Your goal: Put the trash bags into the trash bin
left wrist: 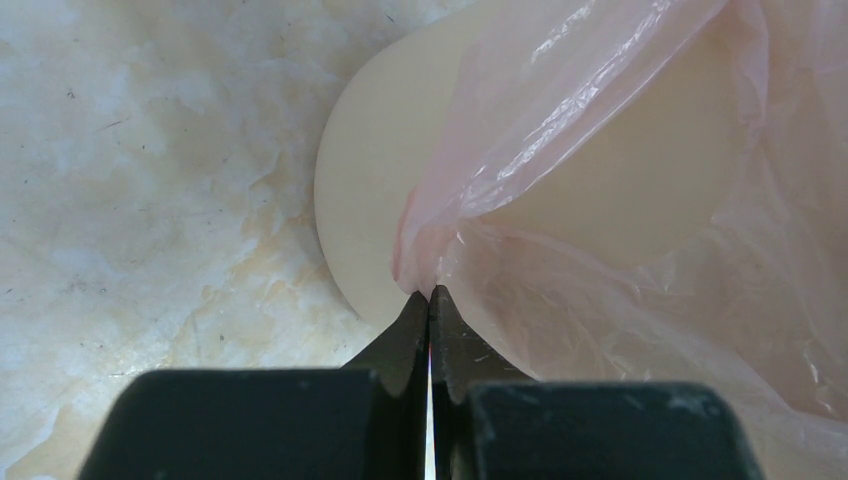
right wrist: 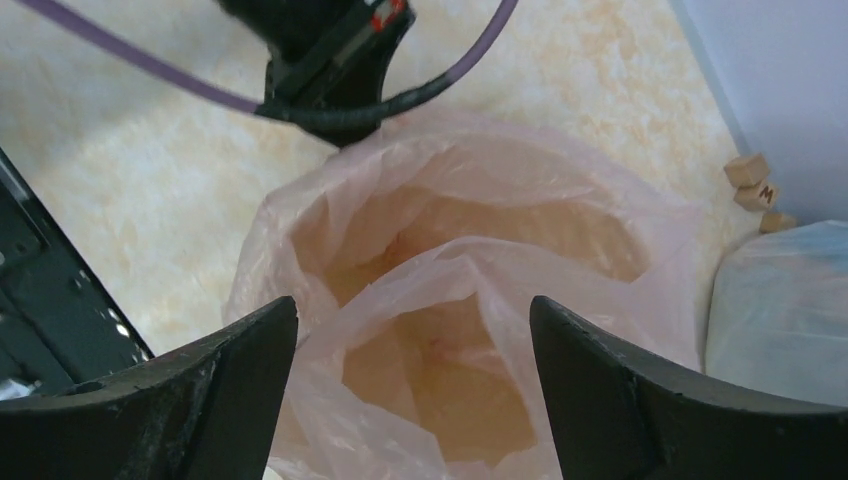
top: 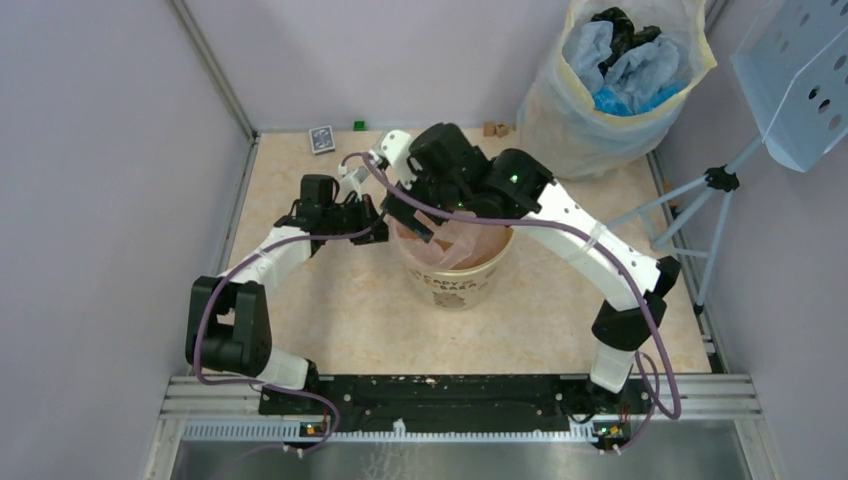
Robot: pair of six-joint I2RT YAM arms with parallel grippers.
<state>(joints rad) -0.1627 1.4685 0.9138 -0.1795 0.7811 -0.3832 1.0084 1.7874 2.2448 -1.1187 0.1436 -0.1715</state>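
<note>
One thin, crinkly, translucent pale-pink plastic trash bag logged. Sits in the mouth of the round cream-yellow plastic trash bin, with the film bunched up above the rim and the bag mouth gaping.

Bin: upright near the middle of the beige marbled table, printed side facing 6 o'clock.

Left gripper: at the bin's 9 o'clock rim in the top view. In the left wrist view, jaws pressed together on a small fold of bag, with the pinch lying over the cream edge of the bin. Film fans away from the pinch toward 2 o'clock.

Right gripper: over the bin at about its 11 o'clock, pointing down. In the right wrist view, jaws spread wide and gripping nothing, with the open bag framed between the black fingers. Cannot tell whether the tips touch the film.

Rest of the table, top view:
- Large whitish-yellow plastic bag with blue and black contents, at 1 o'clock.
- Small wooden cubes just beside it, at its 9 o'clock.
- Dark patterned card at 11 o'clock.
- Small green block just beside the card, at its 2 o'clock.
</note>
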